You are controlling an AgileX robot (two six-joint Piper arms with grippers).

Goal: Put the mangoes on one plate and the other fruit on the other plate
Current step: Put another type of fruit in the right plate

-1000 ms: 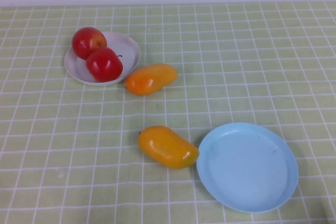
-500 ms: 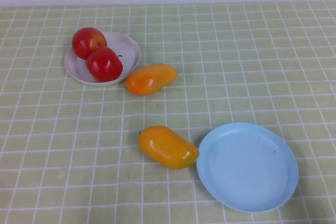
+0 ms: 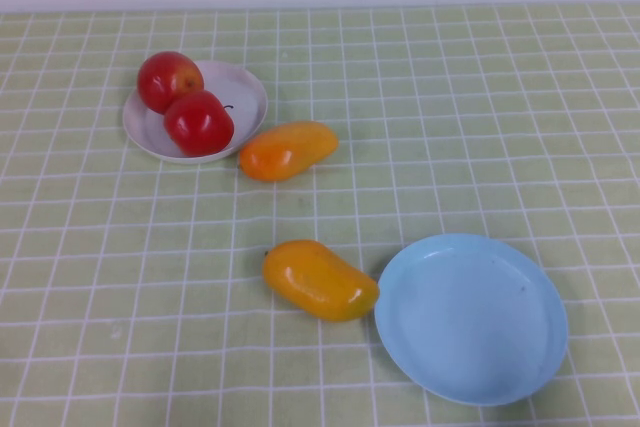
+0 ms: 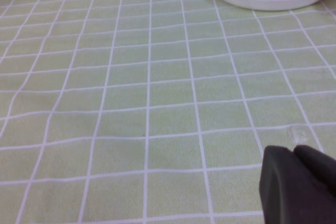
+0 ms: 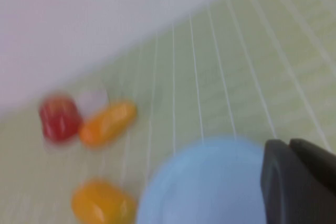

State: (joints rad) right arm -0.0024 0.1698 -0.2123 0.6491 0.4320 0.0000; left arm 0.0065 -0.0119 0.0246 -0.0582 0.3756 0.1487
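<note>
Apples point(image 3: 185, 102) sit on the far-left plate point(image 3: 245, 97); mangoes point(image 3: 318, 279) apparently lie between it and the near-right plate point(image 3: 470, 319).

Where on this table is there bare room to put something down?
The blue plate is empty, and the cloth right of the far mango is bare. It is crowded where two apples fill the white plate. Both grippers are shut.

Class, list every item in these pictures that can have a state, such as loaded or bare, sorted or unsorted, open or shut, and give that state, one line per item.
white plate: holds both apples.
apples: on the white plate, side by side.
light blue plate: bare.
far mango: on the cloth, beside the white plate.
near mango: on the cloth, beside the light blue plate.
left gripper: shut, holding nothing, above bare cloth.
right gripper: shut, holding nothing, facing the light blue plate.
</note>
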